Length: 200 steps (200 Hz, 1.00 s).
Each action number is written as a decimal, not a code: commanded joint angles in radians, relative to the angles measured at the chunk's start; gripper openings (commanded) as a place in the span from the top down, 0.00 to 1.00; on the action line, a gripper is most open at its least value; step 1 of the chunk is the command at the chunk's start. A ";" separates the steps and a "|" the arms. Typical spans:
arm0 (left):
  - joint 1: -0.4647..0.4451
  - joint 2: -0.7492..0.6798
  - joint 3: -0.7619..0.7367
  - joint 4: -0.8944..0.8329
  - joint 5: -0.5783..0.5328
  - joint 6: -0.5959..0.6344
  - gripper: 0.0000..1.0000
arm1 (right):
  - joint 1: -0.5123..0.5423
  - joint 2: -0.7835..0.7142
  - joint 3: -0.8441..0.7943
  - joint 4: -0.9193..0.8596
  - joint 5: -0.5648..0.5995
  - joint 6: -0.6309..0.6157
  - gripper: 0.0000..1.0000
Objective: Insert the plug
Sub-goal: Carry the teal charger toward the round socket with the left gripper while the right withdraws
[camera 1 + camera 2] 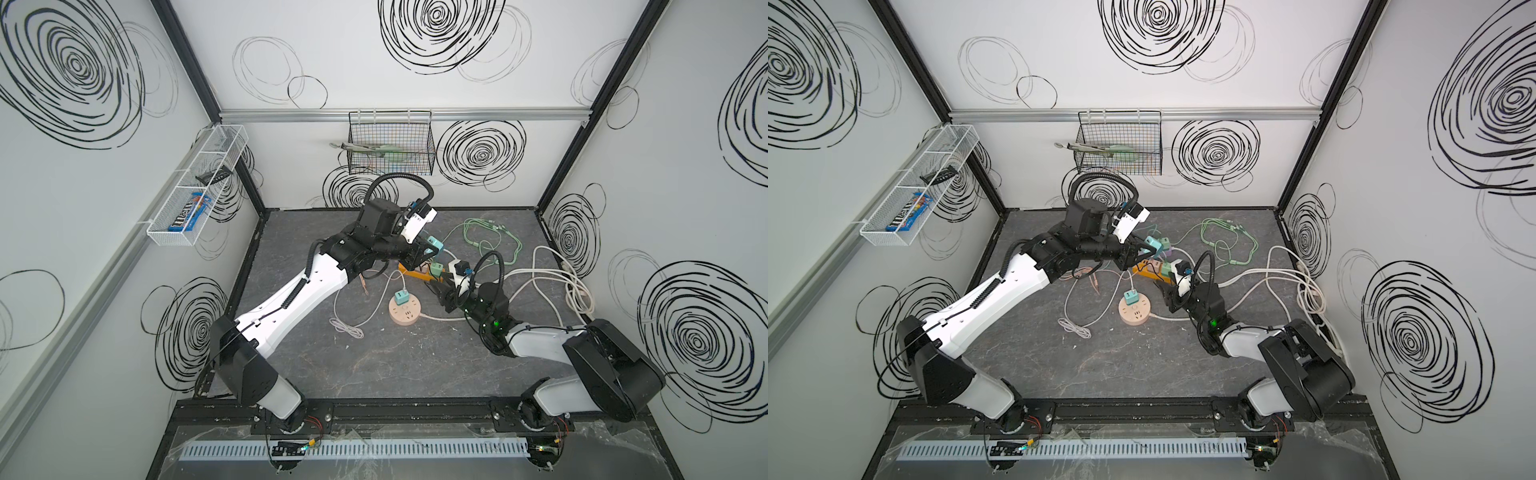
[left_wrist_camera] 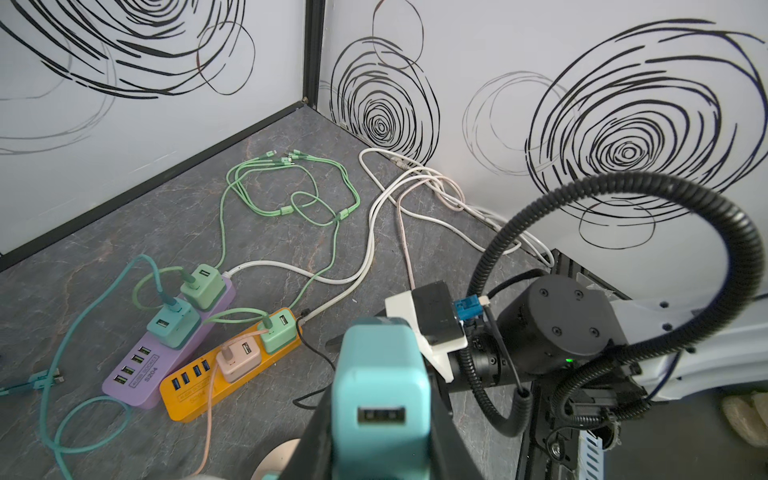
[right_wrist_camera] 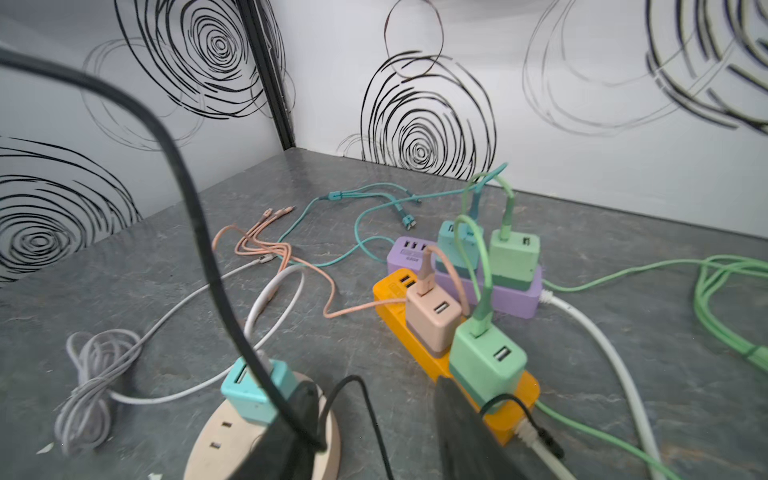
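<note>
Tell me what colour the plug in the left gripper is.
Teal. The plug shows best in the left wrist view.

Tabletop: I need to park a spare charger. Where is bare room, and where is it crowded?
Bare: the front strip between the round socket, the coiled white cable and the base rail. Crowded: the rear right, around the orange strip, green cables and white cords.

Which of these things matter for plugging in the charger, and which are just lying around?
Job: teal charger, in the left gripper; orange strip, purple strip, round socket hub, possible targets.
Lying about: green cables, white cables, candy pack in the white basket, tongs in the black basket.
</note>
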 commanded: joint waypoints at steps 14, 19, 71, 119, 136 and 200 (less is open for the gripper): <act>-0.015 -0.052 0.019 0.015 -0.086 -0.002 1.00 | -0.018 -0.157 0.008 -0.078 0.080 -0.037 0.87; -0.024 -0.052 0.028 0.008 -0.108 0.004 1.00 | -0.025 -0.186 0.013 -0.114 0.091 -0.042 0.88; -0.169 0.018 0.207 -0.081 -0.261 0.052 1.00 | -0.231 -0.502 0.098 -0.405 0.076 -0.073 0.99; -0.317 0.142 0.472 -0.098 -0.293 0.136 1.00 | -0.284 -0.612 0.265 -0.590 0.099 -0.233 0.99; -0.337 0.174 0.529 -0.080 -0.292 0.144 1.00 | -0.284 -0.621 0.296 -0.621 0.152 -0.226 1.00; -0.266 0.177 0.289 0.121 -0.169 -0.014 1.00 | -0.310 -0.571 0.182 -0.660 0.301 -0.048 1.00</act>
